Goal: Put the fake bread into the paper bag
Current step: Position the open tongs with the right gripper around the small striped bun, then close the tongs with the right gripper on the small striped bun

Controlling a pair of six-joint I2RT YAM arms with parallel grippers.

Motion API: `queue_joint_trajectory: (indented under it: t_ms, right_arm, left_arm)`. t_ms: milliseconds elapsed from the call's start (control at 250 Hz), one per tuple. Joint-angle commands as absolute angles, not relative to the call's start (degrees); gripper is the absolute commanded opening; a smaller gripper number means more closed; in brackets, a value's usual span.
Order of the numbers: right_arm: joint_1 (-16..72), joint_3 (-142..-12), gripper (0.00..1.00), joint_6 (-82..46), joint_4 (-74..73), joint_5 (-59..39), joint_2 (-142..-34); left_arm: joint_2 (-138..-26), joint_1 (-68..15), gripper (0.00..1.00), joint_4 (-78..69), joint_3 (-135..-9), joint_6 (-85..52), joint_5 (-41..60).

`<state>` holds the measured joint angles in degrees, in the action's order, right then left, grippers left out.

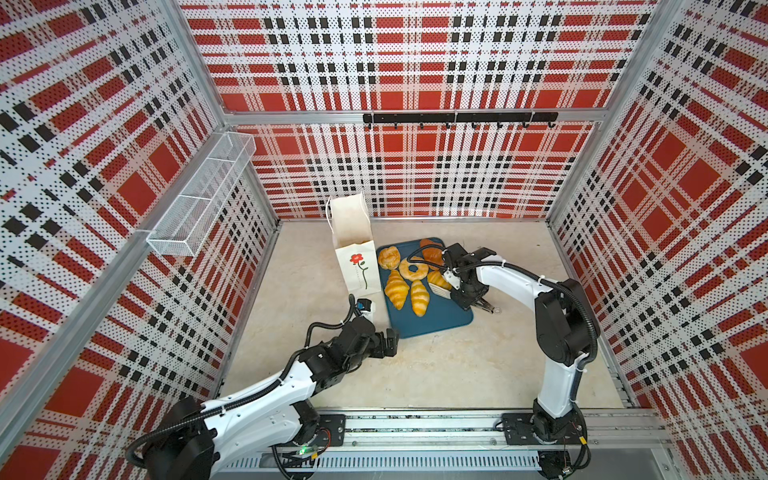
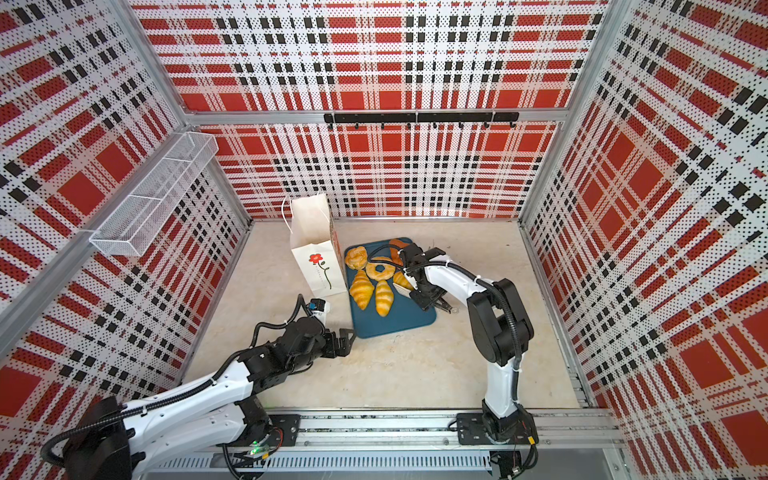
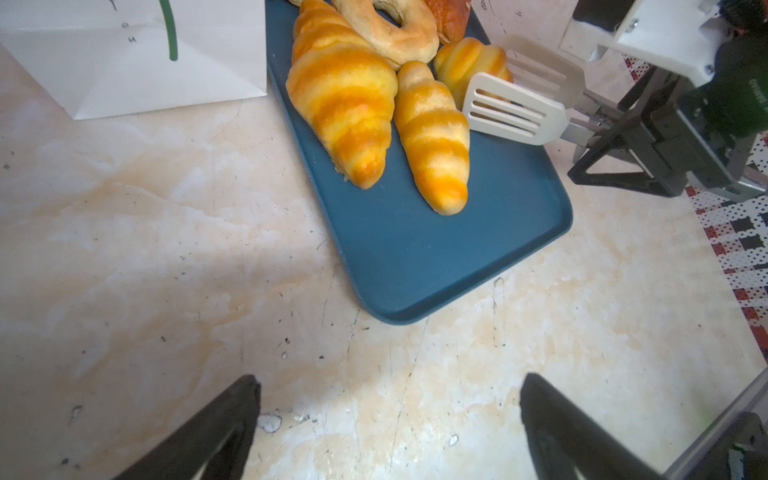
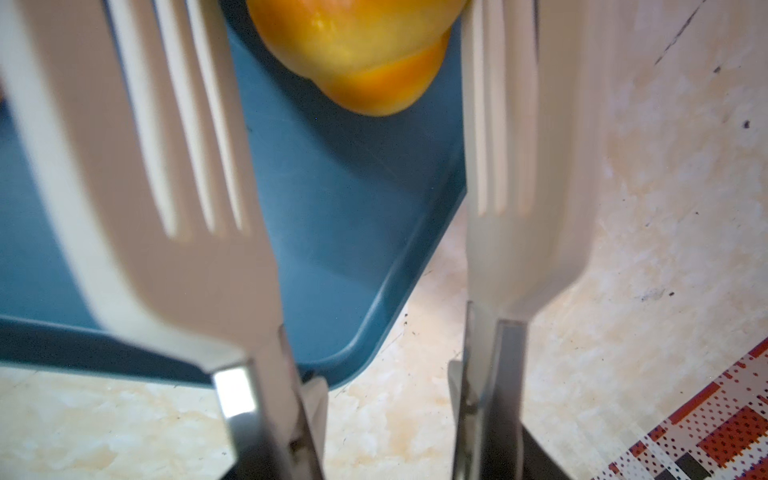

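The white paper bag (image 1: 355,249) (image 2: 316,257) with a red flower stands open, left of a blue tray (image 1: 436,320) (image 3: 415,257). On the tray lies the fake bread: two big croissants (image 1: 397,289) (image 3: 345,104), a ring doughnut (image 1: 412,269), a round bun (image 1: 388,257) and a darker piece (image 1: 430,249). My right gripper (image 1: 467,297) (image 4: 384,436) is shut on white slotted tongs (image 3: 515,108) (image 4: 166,166). Their blades stand on either side of a small croissant (image 3: 469,58) (image 4: 357,50). My left gripper (image 1: 390,340) (image 3: 388,382) hangs open and empty over the table by the tray's near corner.
A white wire basket (image 1: 199,195) hangs on the left wall and a black hook rail (image 1: 457,118) on the back wall. Plaid walls close in three sides of the beige table (image 1: 436,374). Both arm bases sit on a metal rail (image 1: 415,432) at the front.
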<state>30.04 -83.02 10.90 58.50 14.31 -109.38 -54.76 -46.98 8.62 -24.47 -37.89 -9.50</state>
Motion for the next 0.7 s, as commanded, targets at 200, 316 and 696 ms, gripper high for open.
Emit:
queue_joint_trajectory:
  t_ms: [200,316,696]
  right_arm:
    - [30.3,-85.2,0.57,10.4,58.8,14.9,-109.9]
    - [30.2,-85.8,0.57,10.6,58.7,14.9,-110.8]
    - [29.4,-87.3,0.55,10.7,58.3,13.3,-112.7]
  left_arm:
    - [-53.2,-47.4,0.99,9.0,-24.6,-38.0,-11.1]
    - [-52.7,-47.4,0.99,9.5,-24.4,-38.1,-11.3]
    - [-52.3,-47.4,0.99,9.7,-24.2,-38.2,-11.4]
